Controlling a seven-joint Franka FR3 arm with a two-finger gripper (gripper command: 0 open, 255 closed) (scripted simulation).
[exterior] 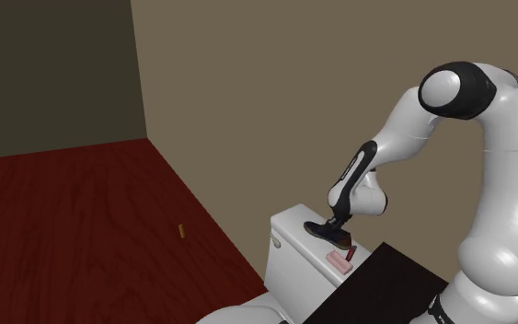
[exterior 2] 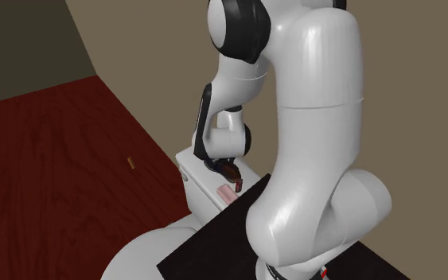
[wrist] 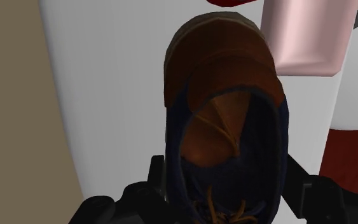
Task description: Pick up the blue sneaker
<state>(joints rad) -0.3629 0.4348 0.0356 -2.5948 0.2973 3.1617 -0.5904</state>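
Note:
The sneaker is dark blue with a brown heel. It lies on the flat white top of a toilet tank, heel pointing away from the hand. My gripper comes down over its laced front, one black finger against each side of the shoe. In the shoulder view the gripper sits on the sneaker near the tank's right end. The second exterior view shows the gripper with the brown heel sticking out below it. I cannot tell whether the sole is off the surface.
A pink block lies just beside the heel, also seen as the pink block at the tank's edge. A beige wall runs close behind the tank. The black stand top is beside it. A small brown object lies on the red wooden floor.

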